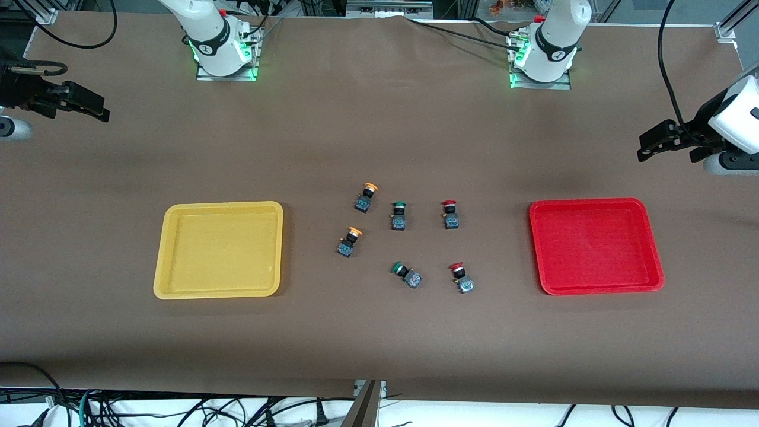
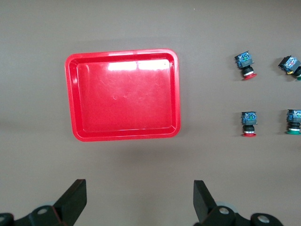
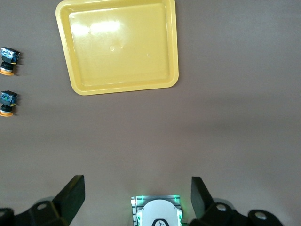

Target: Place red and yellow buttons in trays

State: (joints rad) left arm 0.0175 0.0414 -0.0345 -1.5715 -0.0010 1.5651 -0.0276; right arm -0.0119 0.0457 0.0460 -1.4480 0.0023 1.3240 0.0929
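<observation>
Two yellow-capped buttons [image 1: 366, 197] [image 1: 350, 241] and two red-capped buttons [image 1: 450, 213] [image 1: 461, 279] lie on the table between the trays. The yellow tray [image 1: 219, 249] is toward the right arm's end and the red tray [image 1: 596, 246] toward the left arm's end; both are empty. My left gripper [image 1: 646, 147] is open and empty, up over the table's edge at its own end. Its wrist view shows the red tray [image 2: 122, 94] and both red buttons [image 2: 245, 65] [image 2: 249, 124]. My right gripper [image 1: 98, 108] is open and empty over its own end; its wrist view shows the yellow tray [image 3: 117, 44].
Two green-capped buttons [image 1: 398, 215] [image 1: 407, 274] lie between the yellow and red ones. The arm bases [image 1: 222, 53] [image 1: 542, 56] stand at the table's edge farthest from the front camera. Brown table surface surrounds the trays.
</observation>
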